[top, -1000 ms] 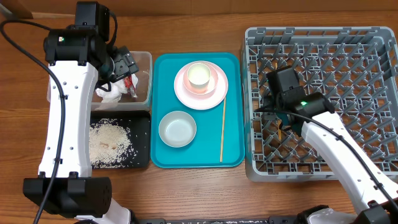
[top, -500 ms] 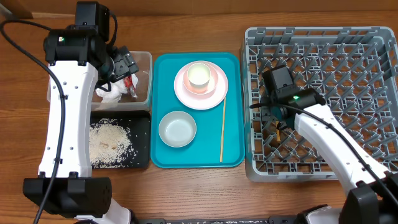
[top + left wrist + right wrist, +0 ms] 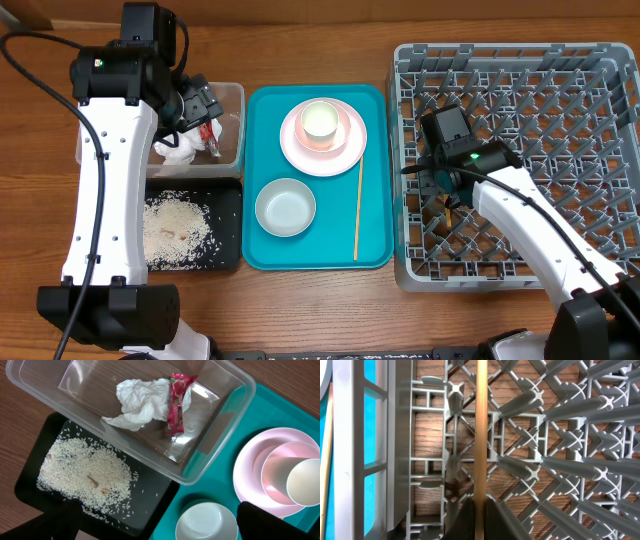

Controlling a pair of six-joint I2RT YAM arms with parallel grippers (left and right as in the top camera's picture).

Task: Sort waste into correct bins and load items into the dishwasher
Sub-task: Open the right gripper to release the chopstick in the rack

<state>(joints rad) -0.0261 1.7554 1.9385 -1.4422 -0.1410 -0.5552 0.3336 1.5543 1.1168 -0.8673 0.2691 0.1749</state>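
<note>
Your right gripper (image 3: 480, 512) is pinching a chopstick (image 3: 481, 435) sticking straight out from its jaws over the rack (image 3: 560, 410), while your left gripper (image 3: 203, 105) is hanging spread.

robot lab setup: two arms (image 3: 100, 190) at a wooden table (image 3: 320, 305).
</note>
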